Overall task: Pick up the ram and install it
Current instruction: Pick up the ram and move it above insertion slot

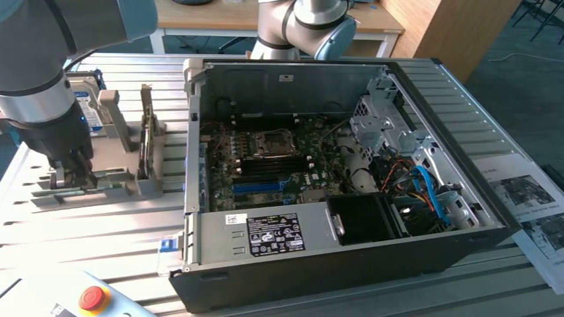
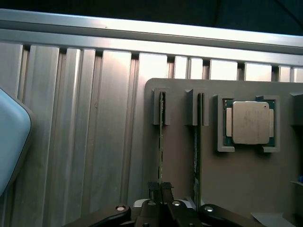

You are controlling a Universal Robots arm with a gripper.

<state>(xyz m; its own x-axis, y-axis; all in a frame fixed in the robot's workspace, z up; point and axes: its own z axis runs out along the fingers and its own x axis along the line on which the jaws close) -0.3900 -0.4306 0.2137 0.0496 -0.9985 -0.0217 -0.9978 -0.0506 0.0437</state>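
Down over the gray holder with the tool, at 9 o'clock from the open case in the exterior view. Hanging under the arm, itself at 10 o'clock in that view.

Seen from the wrist: pinching the ram, fingers drawn in close on either face of the thin green stick, near the middle. Standing on edge in its groove in the holder, far end tucked into a small bracket; not lifted out. Just beside it and parallel, a narrow strip of holder between them, a second ram in its own groove, untouched. Beyond that one, lying flat in a square pocket, the silver processor.

Resting on the ribbed metal counter, holder and case alike. At 12 o'clock on the holder in the exterior view, a drive propped on edge. Inside the case, the motherboard lying flat, with the socket near its middle and a blue slot at 6 o'clock from the socket. At 3 o'clock inside the case, a tangle of blue and orange cables. Off at 7 o'clock on the counter, a red button; at 3 o'clock past the case, printed papers.
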